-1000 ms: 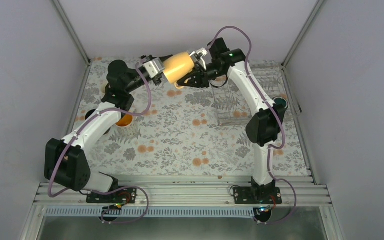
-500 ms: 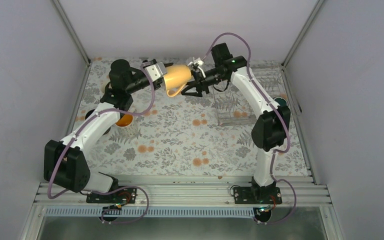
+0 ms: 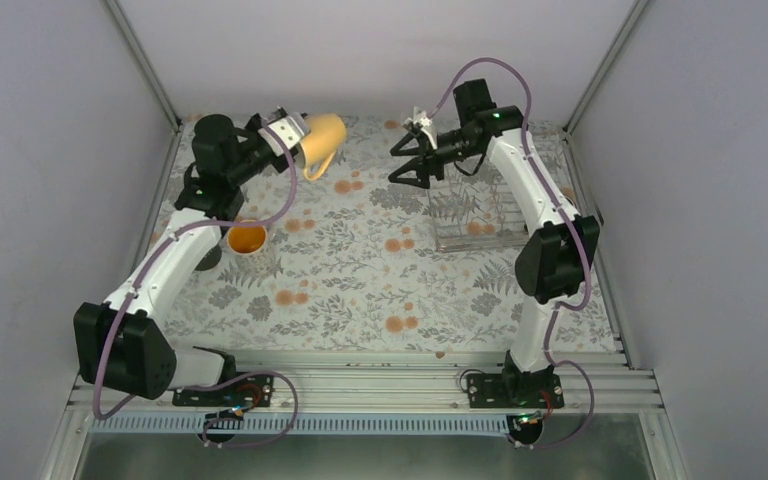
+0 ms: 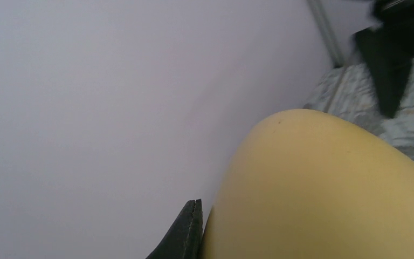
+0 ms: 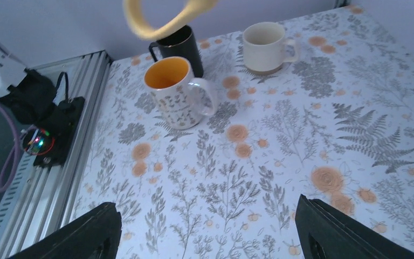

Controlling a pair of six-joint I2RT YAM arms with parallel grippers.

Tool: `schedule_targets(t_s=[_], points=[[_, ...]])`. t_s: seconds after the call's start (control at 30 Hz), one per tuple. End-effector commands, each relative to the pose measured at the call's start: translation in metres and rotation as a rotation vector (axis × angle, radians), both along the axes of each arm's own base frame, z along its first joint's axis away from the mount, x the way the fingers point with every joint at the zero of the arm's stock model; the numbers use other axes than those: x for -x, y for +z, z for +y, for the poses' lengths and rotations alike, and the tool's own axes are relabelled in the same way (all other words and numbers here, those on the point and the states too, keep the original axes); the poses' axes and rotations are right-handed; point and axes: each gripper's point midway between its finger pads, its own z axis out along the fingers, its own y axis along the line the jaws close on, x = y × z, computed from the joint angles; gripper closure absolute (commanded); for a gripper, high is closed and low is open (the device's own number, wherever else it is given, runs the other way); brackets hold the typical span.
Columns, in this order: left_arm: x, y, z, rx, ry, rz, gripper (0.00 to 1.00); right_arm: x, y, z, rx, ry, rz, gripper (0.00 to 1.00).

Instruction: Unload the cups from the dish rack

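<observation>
We see the floral surface [image 3: 360,290], with the wire dish rack [image 3: 470,240] at its far right. Our left gripper [image 3: 302,143] is clamped on the orange-yellow mug [image 3: 322,138], held tipped in the air above the back, just left of the middle. Our right gripper [image 3: 400,165] hangs just left of the rack, jaws spread wide. Three mugs stand at the left: the floral mug [image 5: 178,91], the black mug [image 5: 183,43] and the beige mug [image 5: 264,46].
</observation>
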Motion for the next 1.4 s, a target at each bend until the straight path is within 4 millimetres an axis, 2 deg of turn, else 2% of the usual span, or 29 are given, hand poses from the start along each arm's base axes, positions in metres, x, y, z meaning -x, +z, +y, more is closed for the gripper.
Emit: schedule_targets(t_s=[0.0,0.23,0.33,0.4,0.47,0.57,0.63,0.77,0.87,0.97,1.03,1.2,1.3,1.37], points=[[-0.018,0.045,0.038,0.017,0.144,-0.077,0.98,0.029,0.006,-0.005,0.048,0.070,-0.038,0.17],[-0.063,0.017,0.085,-0.134,0.362,0.094,0.98,0.040,0.001,-0.019,0.140,0.041,-0.073,0.13],[-0.075,0.013,0.113,-0.152,0.435,0.134,0.98,0.041,0.002,-0.027,0.178,0.019,-0.117,0.12],[-0.082,0.003,0.126,-0.197,0.461,0.180,0.98,0.042,0.000,-0.033,0.211,-0.004,-0.132,0.10],[-0.087,-0.011,0.138,-0.245,0.481,0.283,0.98,0.041,-0.005,-0.040,0.255,-0.036,-0.142,0.03],[-0.094,-0.041,0.147,-0.334,0.487,0.450,0.98,0.037,-0.014,-0.052,0.333,-0.097,-0.181,0.00],[-0.096,-0.060,0.151,-0.388,0.486,0.544,0.98,0.029,-0.012,-0.065,0.381,-0.191,-0.236,0.00],[-0.104,-0.077,0.164,-0.456,0.539,0.615,0.97,0.022,-0.019,-0.087,0.469,-0.308,-0.308,0.00],[-0.107,-0.088,0.165,-0.506,0.517,0.642,0.98,0.021,-0.029,-0.101,0.517,-0.376,-0.309,0.00],[-0.112,-0.114,0.163,-0.573,0.483,0.728,0.98,0.028,-0.026,-0.104,0.493,-0.391,-0.309,0.00],[-0.118,-0.130,0.169,-0.613,0.502,0.787,0.98,0.035,-0.023,-0.105,0.474,-0.404,-0.316,0.00],[-0.130,-0.152,0.176,-0.664,0.515,0.849,0.98,0.051,-0.021,-0.112,0.469,-0.421,-0.339,0.00],[-0.135,-0.164,0.168,-0.662,0.479,0.860,0.98,0.063,-0.023,-0.120,0.482,-0.428,-0.366,0.00],[-0.134,-0.180,0.159,-0.674,0.444,0.889,0.98,0.067,-0.028,-0.130,0.513,-0.448,-0.371,0.00]])
